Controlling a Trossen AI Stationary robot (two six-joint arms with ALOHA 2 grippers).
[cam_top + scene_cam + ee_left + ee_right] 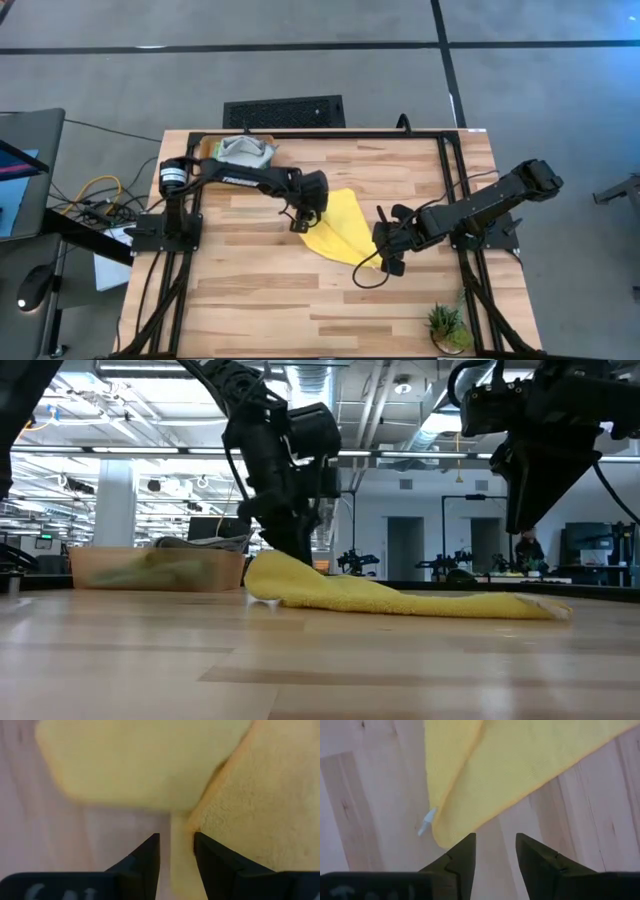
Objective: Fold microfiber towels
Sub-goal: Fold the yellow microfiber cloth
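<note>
Left gripper (298, 222), jaws apart and empty, sits at the yellow towel's (340, 232) left edge, mid-frame in the high view. Right gripper (385, 250), jaws also apart, hangs over its lower-right corner. More towels (245, 150) fill the bin (207, 147), upper left.

The yellow towel (338, 232) lies crumpled and partly folded near the middle of the table, one corner pointing toward the right arm. More towels, grey (243, 151) over green (214, 150), sit heaped in a bin at the table's back-left edge.
</note>
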